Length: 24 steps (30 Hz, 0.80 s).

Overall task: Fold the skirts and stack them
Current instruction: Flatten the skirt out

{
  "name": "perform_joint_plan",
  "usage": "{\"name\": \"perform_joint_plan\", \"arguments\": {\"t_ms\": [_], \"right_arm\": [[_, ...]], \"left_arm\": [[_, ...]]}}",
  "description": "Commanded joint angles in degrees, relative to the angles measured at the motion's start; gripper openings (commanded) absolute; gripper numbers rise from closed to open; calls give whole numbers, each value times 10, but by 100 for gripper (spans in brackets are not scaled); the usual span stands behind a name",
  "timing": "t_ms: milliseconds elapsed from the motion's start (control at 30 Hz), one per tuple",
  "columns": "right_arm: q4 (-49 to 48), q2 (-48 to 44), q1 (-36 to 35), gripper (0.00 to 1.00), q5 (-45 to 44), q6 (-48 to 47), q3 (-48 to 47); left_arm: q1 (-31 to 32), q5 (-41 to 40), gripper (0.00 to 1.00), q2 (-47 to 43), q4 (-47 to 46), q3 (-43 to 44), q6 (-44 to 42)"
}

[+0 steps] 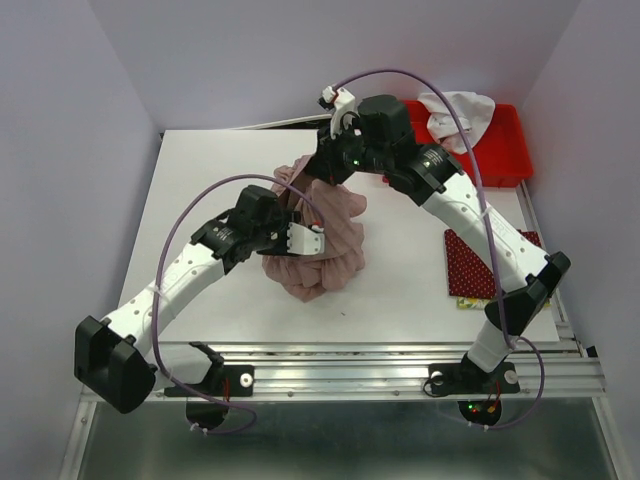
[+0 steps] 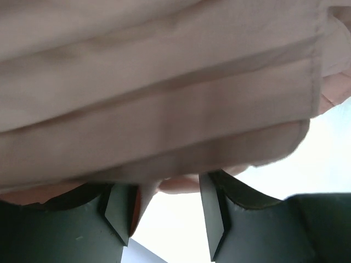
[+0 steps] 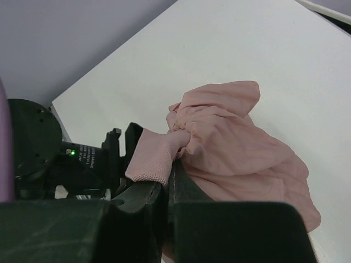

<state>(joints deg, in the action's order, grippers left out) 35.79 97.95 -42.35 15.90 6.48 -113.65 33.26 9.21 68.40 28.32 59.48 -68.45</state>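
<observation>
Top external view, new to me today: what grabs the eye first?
A dusty-pink skirt sits bunched mid-table, its waistband pinched in the right end effector. A dark red dotted skirt lies flat at the right edge; a red bin stands far right.

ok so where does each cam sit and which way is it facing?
Top external: above and behind the bases, looking down on the table; left arm and right arm show whole, meeting at the pink skirt.
Left wrist: on the left arm, close against the skirt's pleats; left gripper at the bottom, jaws apart.
Right wrist: on the right arm, looking across the table; right gripper shut on the skirt's waistband.
All three share the pink skirt.
</observation>
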Motion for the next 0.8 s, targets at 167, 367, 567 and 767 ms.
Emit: {"name": "perform_joint_plan", "arguments": {"t_ms": [167, 367, 567, 767], "right_arm": [[-12, -72, 16, 1, -30, -29, -15], [-12, -110, 139, 1, -7, -58, 66], [-9, -154, 199, 1, 46, -124, 134], [11, -224, 205, 1, 65, -163, 260]], "left_arm": [[-120, 87, 37, -45, 35, 11, 2], [-243, 230, 0, -107, 72, 104, 34], [-358, 382, 0, -98, 148, 164, 64], [-386, 437, 0, -46, 336, 240, 0]]}}
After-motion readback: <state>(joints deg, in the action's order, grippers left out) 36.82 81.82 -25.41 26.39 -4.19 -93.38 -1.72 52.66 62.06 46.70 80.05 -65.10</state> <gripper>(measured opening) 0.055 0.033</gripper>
